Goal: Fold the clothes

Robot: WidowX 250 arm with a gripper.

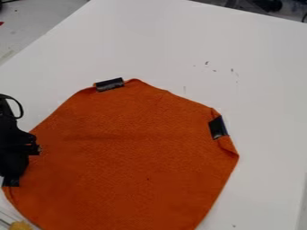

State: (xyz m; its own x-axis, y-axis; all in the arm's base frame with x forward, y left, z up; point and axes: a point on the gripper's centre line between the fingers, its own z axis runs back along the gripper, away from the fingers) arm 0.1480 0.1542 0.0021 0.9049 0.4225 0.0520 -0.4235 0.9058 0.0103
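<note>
An orange cloth (pixel 132 161) lies spread out over the lower left and middle of the white board, its outline rounded and many-sided. One black clip or piece of tape (pixel 110 84) sits on its top edge, and another black piece (pixel 217 127) is on its right edge, where the fabric is slightly bunched. At the left edge of the view is the black gripper (pixel 18 150), over the cloth's left border, hiding part of it. A small black piece (pixel 10 182) shows just below it, by the cloth's lower left edge.
The white board (pixel 258 58) extends above and to the right of the cloth, with a few small dark marks on it. A yellow object (pixel 20 225) is at the bottom left corner. Dark items stand beyond the board's top edge.
</note>
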